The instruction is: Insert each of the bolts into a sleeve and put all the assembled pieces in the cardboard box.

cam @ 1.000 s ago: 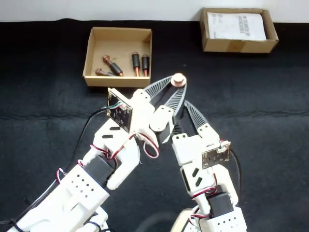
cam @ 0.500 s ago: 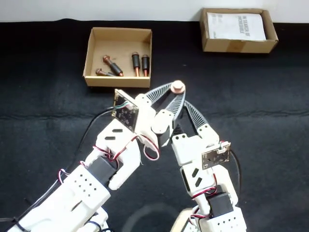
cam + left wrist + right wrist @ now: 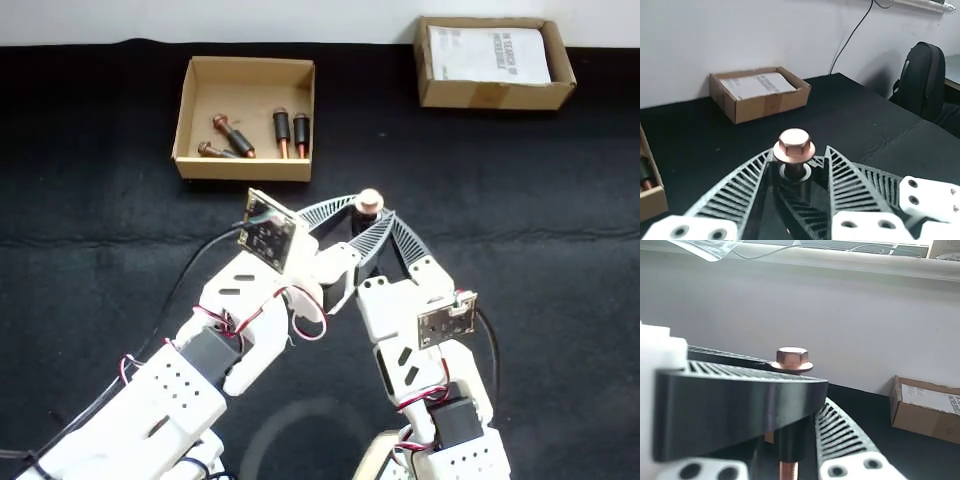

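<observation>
The left gripper (image 3: 800, 156) was opening around the bolt (image 3: 794, 144) just under its head and the right gripper (image 3: 810, 410) was closed on the sleeve (image 3: 795, 440). They met near the box (image 3: 184, 110), with the bolt upright through the sleeve and its shank end showing below. To finish well, the push probably needed to run straight down the sleeve's axis while the right claw held firm. One claw should let go only once the head had seated, leaving the other to carry the piece to the box.

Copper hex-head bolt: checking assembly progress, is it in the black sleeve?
In: the copper hex-head bolt runs through the black sleeve, tip protruding below.
</observation>
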Available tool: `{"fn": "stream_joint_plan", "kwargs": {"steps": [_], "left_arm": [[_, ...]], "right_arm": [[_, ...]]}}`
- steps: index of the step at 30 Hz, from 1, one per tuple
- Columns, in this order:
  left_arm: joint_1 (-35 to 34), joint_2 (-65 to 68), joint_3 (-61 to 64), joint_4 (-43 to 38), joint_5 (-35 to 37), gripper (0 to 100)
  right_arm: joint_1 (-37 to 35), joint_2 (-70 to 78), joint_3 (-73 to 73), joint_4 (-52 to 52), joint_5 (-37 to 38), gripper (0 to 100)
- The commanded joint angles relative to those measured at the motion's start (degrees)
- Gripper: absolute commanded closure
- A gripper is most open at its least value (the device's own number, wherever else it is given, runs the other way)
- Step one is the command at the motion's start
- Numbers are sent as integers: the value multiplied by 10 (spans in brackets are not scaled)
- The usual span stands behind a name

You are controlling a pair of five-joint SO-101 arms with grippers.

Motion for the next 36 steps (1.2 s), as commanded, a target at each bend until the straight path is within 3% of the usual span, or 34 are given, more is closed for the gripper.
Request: {"fn": "stream_joint_plan", "kwargs": {"steps": [1,19,23,30,36], "left_arm": [[-5,-41,-1,49,3,836],[-15,-425,0,491,5,862],[-98,-483,31,505,2,998],[-251,-484,83,504,5,991],[-341,-485,193,444,5,991]], "right_arm": [[-2,-8,22,-1,-3,991],[-2,-6,18,15,-5,991],[-4,-6,-12,73,-10,991],[-13,9,-105,147,-37,991],[-13,150,-259,158,-39,991]]}}
